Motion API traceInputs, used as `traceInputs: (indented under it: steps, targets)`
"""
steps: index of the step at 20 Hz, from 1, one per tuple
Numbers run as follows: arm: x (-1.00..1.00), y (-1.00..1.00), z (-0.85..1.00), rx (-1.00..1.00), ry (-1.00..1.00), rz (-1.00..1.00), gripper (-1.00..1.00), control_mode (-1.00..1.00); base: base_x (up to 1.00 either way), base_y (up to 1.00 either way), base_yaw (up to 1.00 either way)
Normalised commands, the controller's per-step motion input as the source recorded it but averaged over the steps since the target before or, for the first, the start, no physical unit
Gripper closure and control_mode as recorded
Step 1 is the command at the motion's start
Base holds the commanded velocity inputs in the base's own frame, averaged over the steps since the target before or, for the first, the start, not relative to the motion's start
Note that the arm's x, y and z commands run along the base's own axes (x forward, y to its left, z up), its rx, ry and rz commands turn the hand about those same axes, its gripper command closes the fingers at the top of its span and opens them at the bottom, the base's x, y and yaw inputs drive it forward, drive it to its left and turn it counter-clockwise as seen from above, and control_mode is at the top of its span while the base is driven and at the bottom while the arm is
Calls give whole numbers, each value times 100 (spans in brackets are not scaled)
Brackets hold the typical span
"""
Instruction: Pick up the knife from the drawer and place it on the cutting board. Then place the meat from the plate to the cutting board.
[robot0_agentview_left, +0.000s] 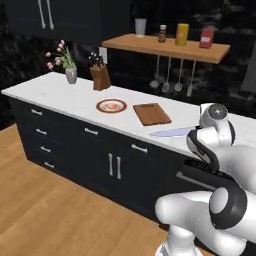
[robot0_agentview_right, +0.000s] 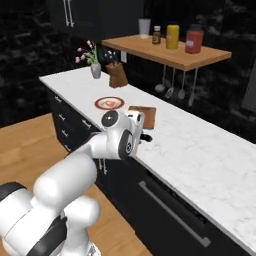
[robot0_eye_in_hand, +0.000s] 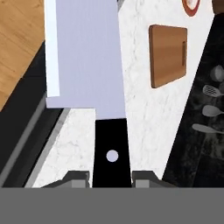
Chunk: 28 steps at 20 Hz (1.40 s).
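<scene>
Clamped on the slim black handle, my gripper is holding the knife, one finger pad pressing each narrow edge. That handle is matte and straight-sided with a small pale rivet dot in it; the blade is running out ahead of me as a broad, flat, pale silver rectangle with a squared heel and a brighter strip along one edge. In the left base view the knife is hanging level above the front part of the counter, tip pointing left past the near side of the cutting board.

That board is sitting flat on the white, grey-veined marble top, a brown wooden rectangle with rounded corners and a narrow slot near one end, as the hand view is showing me. Open stone is lying between the blade and the board. Just beside the board, apart from it, is resting the round plate, reddish rim around a cream centre, with the small orange-pink meat on it.

Farther along are standing a tan wooden knife block and a grey vase of pink flowers. Above, a light wooden shelf is carrying jars whose labels I cannot read, and metal utensils are hanging under it. Black cabinet fronts with silver bar handles are dropping straight from the counter's front edge.
</scene>
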Motion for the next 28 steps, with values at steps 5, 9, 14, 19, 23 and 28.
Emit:
traceInputs:
  steps: [5, 9, 14, 19, 23, 28]
  targets:
    - [0, 0, 0, 0, 0, 0, 100, 100, 18, 100, -52]
    - [0, 0, 0, 0, 0, 0, 100, 100, 29, 100, -52]
    - [0, 0, 0, 0, 0, 0, 100, 100, 30, 100, -52]
    - [0, 0, 0, 0, 0, 0, 100, 100, 27, 100, -43]
    - [0, 0, 0, 0, 0, 0, 100, 100, 42, 94, -32]
    - [0, 0, 0, 0, 0, 0, 100, 100, 51, 39, -14]
